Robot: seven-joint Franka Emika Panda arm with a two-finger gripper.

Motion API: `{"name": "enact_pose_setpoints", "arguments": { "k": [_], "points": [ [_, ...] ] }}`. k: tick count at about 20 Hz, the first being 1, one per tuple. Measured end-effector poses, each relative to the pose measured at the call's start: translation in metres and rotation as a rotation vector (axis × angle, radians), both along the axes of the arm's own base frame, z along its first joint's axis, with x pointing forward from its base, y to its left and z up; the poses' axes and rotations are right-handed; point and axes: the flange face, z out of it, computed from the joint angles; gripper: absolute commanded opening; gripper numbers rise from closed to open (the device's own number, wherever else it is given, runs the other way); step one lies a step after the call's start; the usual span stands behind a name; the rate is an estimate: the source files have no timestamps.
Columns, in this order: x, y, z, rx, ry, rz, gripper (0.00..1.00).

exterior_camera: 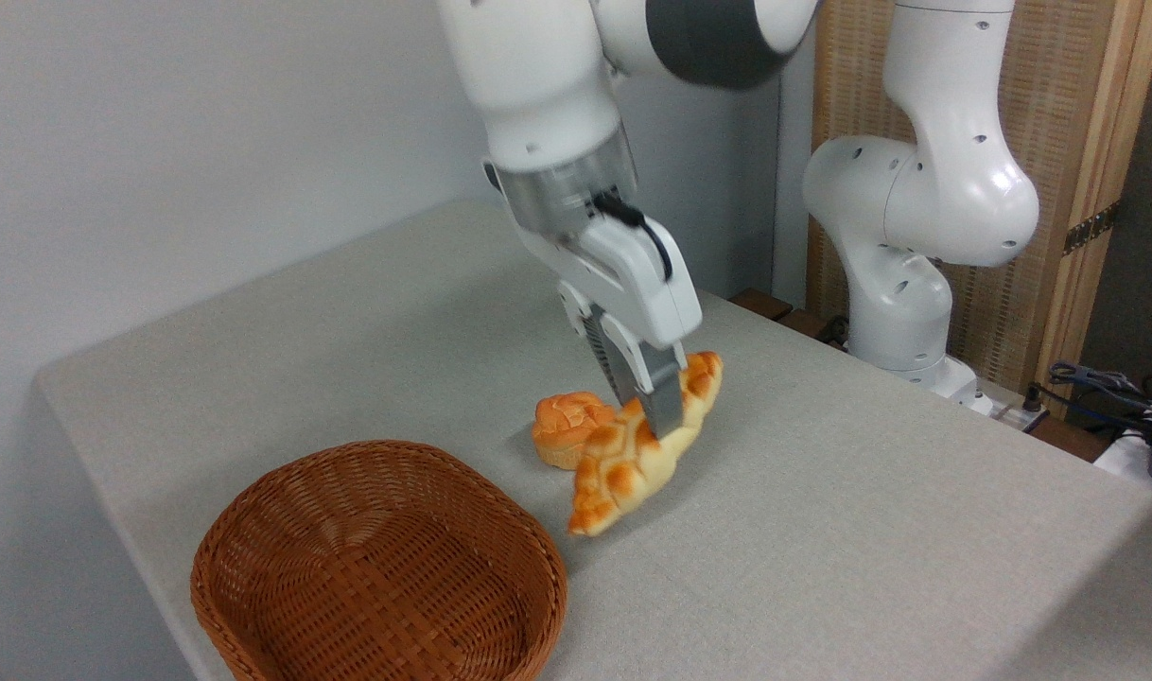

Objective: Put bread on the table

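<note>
Above the middle of the cloth-covered bench (pixel 822 530), the arm's fingers (pixel 654 411) clamp across the waist of the bread (pixel 637 454), one grey pad showing on the near face of the loaf and the other hidden behind it. The braided loaf hangs tilted, its far tip raised toward the right and its near tip dipping toward the cloth at the left; a faint shadow lies under it, and whether that low tip already touches the bench cannot be told.

The loaf keeps its shape with both ends unsupported and shows no sag at the grip, which suggests a light, fairly stiff body. The crust looks glossy and knobbly, so a hold in one of the pale creases near the middle seems the surest place, while a pinch toward a tapered end would likely let it swing or slip.

Just behind the loaf, on its left, sits a small round bun (pixel 567 426), close enough that the two overlap in view; contact cannot be judged. Nearer the camera at the left stands a brown wicker basket (pixel 254 530), with nothing visible inside it. Judged from this, the bread is out over open cloth and only the setting down remains.
</note>
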Motion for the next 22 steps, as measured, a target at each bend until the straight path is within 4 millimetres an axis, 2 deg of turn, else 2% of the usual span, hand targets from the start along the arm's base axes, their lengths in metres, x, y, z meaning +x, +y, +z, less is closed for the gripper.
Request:
{"name": "enact_pose_setpoints", "arguments": {
  "k": [2,4,12,19,22],
  "points": [
    [-0.004,0.000,-0.015,0.001,0.030,-0.001,0.83],
    [-0.005,-0.001,-0.020,0.001,0.034,-0.004,1.00],
    [0.005,-0.017,-0.033,0.007,0.025,-0.022,1.00],
    [0.010,-0.023,-0.026,0.010,-0.014,-0.032,1.00],
    [0.018,-0.035,-0.007,0.019,-0.069,-0.021,1.00]
  ]
}}
